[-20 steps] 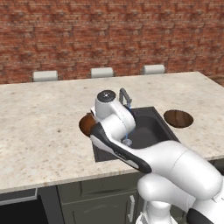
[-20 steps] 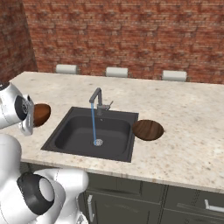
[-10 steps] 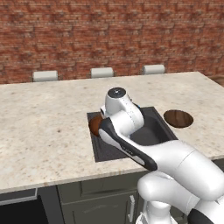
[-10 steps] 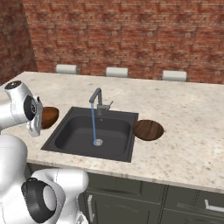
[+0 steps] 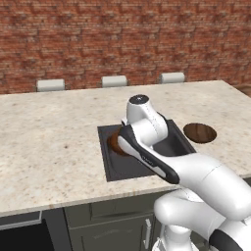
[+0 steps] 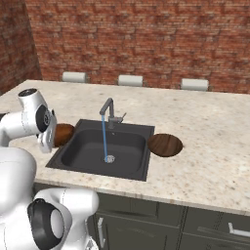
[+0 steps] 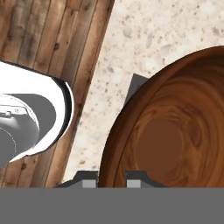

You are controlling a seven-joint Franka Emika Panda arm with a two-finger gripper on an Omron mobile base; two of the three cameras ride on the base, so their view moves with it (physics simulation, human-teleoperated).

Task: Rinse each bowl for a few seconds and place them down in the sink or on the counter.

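Claw (image 7: pixel 111 177) clamped narrow on the rim of one wooden bowl (image 7: pixel 175 131) — held aloft over the left edge of the black sink (image 6: pixel 83 156). Faucet (image 6: pixel 108 110) running, thin stream of water (image 6: pixel 104 139) falling to the drain (image 6: pixel 110 158). Second bowl (image 6: pixel 165 144) resting on the table (image 6: pixel 210 146) — just right of the sink.

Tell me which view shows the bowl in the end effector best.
The hand view: the held bowl fills its right side, grain and rim clear. In the left base view the arm hides most of it; the right base view shows part of it beside the sink.
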